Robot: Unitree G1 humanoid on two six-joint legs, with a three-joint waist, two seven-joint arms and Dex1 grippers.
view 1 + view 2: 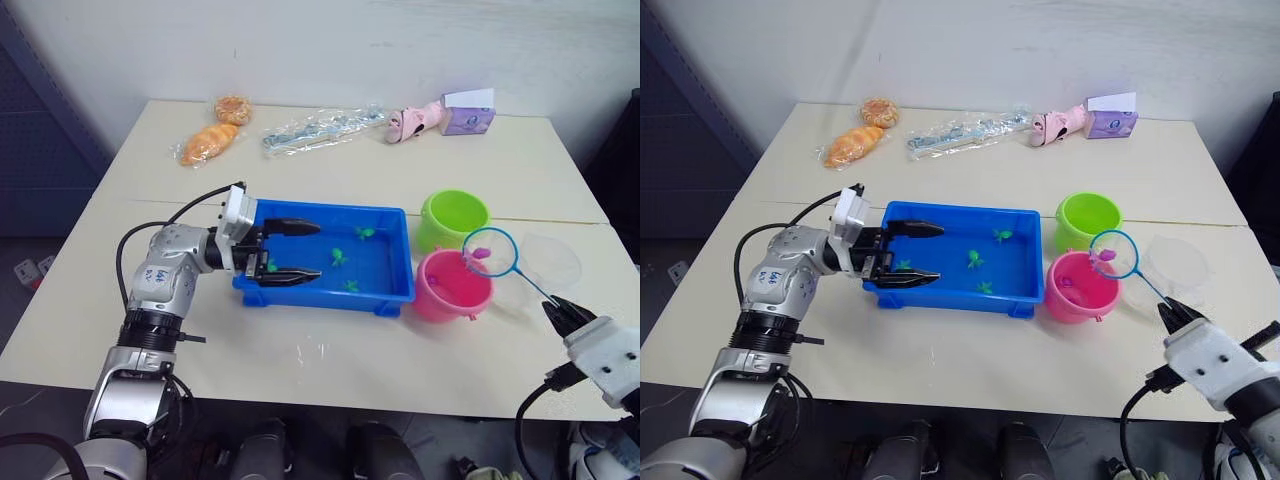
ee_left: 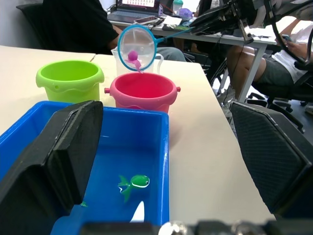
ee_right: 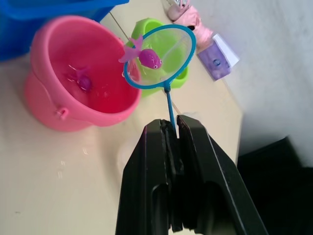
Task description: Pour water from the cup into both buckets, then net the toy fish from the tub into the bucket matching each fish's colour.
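The right wrist view shows the right gripper [image 3: 171, 128] clamped on the thin handle of the net [image 3: 161, 58], whose blue hoop carries a pink fish [image 3: 146, 57] and hangs over the far rim of the pink bucket [image 3: 58, 112]; one pink fish [image 3: 83, 82] already lies in the water inside that bucket. The step in hand looks like the delivery of a netted pink fish to its matching pail, and the next move probably calls for tipping or lowering the hoop so the fish drops inside the rim and not onto the table [image 1: 330, 370]. The lime green bucket [image 1: 452, 215] stands just beside the pink one, so the hoop needs to stay clear of it, or the fish could land in the wrong colour. In the left eye view the left gripper [image 1: 300, 250] has its fingers apart, reaching over the near-left end of the blue tub [image 1: 395, 290], apparently steadying it or merely waiting; I cannot tell whether it touches the wall. Several green fish [image 1: 340, 257] are in the tub's water, so the green sorting seems to be still ahead. The clear cup [image 1: 552, 262] stands to the right of the buckets, just behind the net's handle. At the table's far edge, well apart from the work, lie two bagged bread rolls [image 1: 210, 143], a clear plastic packet [image 1: 320, 128], a pink toy [image 1: 415, 120] and a small purple box [image 1: 468, 118]; none stands in the way.
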